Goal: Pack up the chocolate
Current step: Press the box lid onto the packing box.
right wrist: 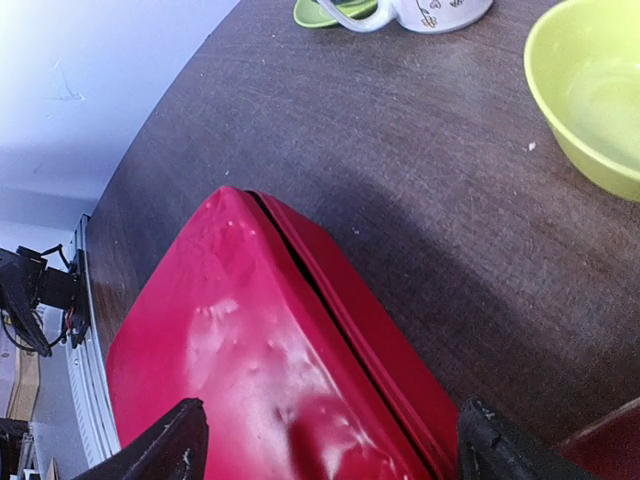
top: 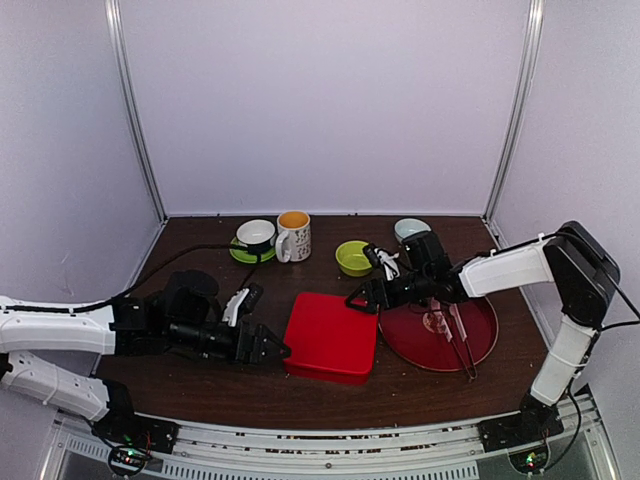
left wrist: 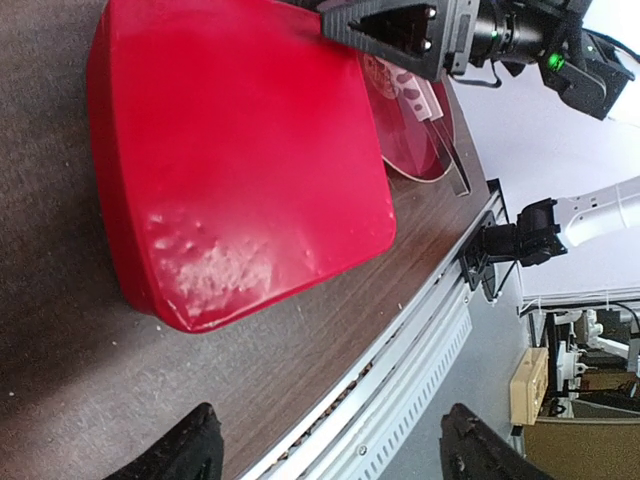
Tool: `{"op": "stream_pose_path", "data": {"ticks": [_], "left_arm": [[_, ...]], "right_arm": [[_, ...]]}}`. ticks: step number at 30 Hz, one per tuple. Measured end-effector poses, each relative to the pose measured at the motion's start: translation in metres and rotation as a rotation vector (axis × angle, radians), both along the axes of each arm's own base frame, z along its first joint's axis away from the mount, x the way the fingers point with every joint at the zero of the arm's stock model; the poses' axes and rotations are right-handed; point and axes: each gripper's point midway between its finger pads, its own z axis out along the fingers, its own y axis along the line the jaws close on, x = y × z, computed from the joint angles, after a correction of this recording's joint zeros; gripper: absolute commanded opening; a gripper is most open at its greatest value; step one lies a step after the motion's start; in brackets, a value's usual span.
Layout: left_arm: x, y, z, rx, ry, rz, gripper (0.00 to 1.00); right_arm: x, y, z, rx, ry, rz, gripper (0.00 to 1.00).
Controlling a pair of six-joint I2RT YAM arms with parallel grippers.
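Zero chocolate shows in any view; I cannot tell whether it is inside the shut red box (top: 330,335).

Top: the box sits mid-bench (top: 200,262), close to the near edge, roughly square with no clear long axis. Left claw (top: 268,348) is just off its left side, right claw (top: 358,297) at its far-right corner, both about equally near. Red plate (top: 484,350) with tongs (top: 455,340) lies just beside the box on the right.

Left wrist: fingers (left wrist: 195,445) spread wide, nothing held, box straight ahead, near edge alongside.

Right wrist: also spread and empty, lid seam right below. Green bowl (right wrist: 590,100) sits toward the far edge.

My read: the lid has to come open first.
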Motion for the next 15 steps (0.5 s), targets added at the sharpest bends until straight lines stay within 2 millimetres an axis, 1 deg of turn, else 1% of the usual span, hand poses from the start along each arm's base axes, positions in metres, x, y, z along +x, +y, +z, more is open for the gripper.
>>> {"op": "stream_pose_path", "data": {"ticks": [3, 7, 8, 10, 12, 15], "left_arm": [[-0.007, -0.001, -0.010, -0.011, 0.034, 0.005, 0.77], [-0.013, -0.003, -0.035, -0.007, 0.087, 0.011, 0.76], [-0.015, -0.005, -0.040, -0.004, 0.096, 0.009, 0.75], [-0.019, -0.008, -0.047, 0.000, 0.110, 0.003, 0.69], [-0.020, -0.013, -0.049, -0.010, 0.117, -0.003, 0.62], [-0.021, -0.023, -0.049, -0.040, 0.125, -0.011, 0.54]], "right_arm": [[0.007, 0.008, 0.006, 0.008, -0.022, 0.012, 0.86], [0.013, 0.015, 0.006, 0.013, -0.026, 0.021, 0.86], [0.014, 0.015, 0.005, 0.012, -0.023, 0.022, 0.86], [0.013, 0.015, 0.003, 0.009, -0.017, 0.027, 0.86], [0.012, 0.016, 0.003, 0.010, -0.011, 0.033, 0.86], [0.010, 0.016, 0.003, 0.015, -0.006, 0.041, 0.85]]}}
